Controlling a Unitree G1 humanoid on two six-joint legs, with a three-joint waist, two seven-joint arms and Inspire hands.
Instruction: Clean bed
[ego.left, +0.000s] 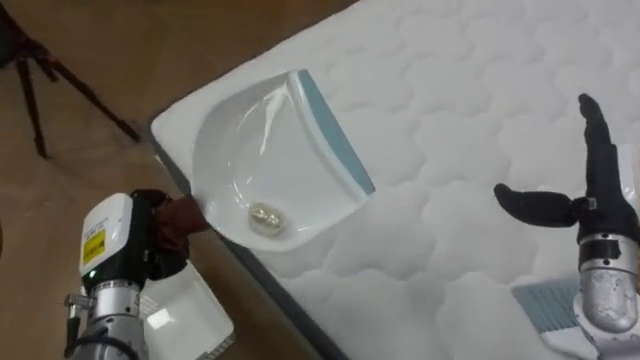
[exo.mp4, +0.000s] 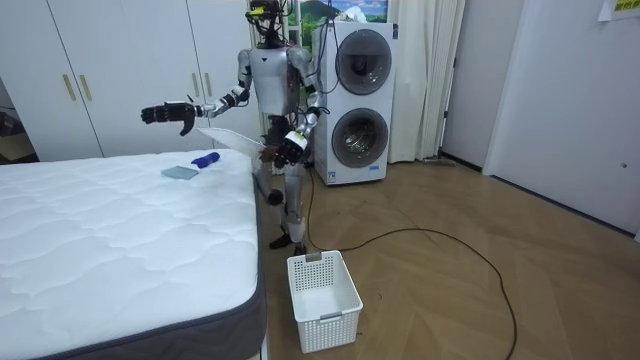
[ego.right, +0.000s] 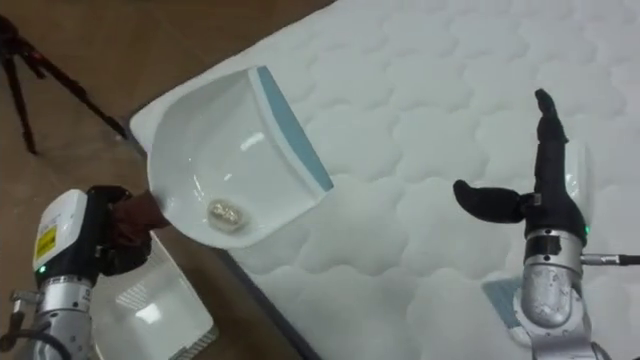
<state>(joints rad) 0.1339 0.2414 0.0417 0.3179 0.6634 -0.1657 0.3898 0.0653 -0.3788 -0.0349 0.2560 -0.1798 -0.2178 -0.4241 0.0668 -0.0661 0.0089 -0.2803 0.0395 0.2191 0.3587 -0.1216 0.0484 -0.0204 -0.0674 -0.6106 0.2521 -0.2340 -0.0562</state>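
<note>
Left robot hand (ego.left: 152, 238): curled round the brown handle of the white plastic dustpan with a blue lip (ego.left: 285, 140), held over the bed's corner.
Dustpan load: small pale crumpled scrap (ego.left: 265, 215).
Right robot hand (ego.left: 592, 205): fingers straight, thumb spread, empty, above the white quilted mattress (ego.left: 470, 100).
Floor: white plastic basket (exo.mp4: 322, 298) beside the bed.

I'm looking at a white dustpan (ego.left: 262, 150) edged in pale blue, a white cloud-quilted mattress (ego.left: 480, 90), my black right hand (ego.left: 590, 208).
</note>
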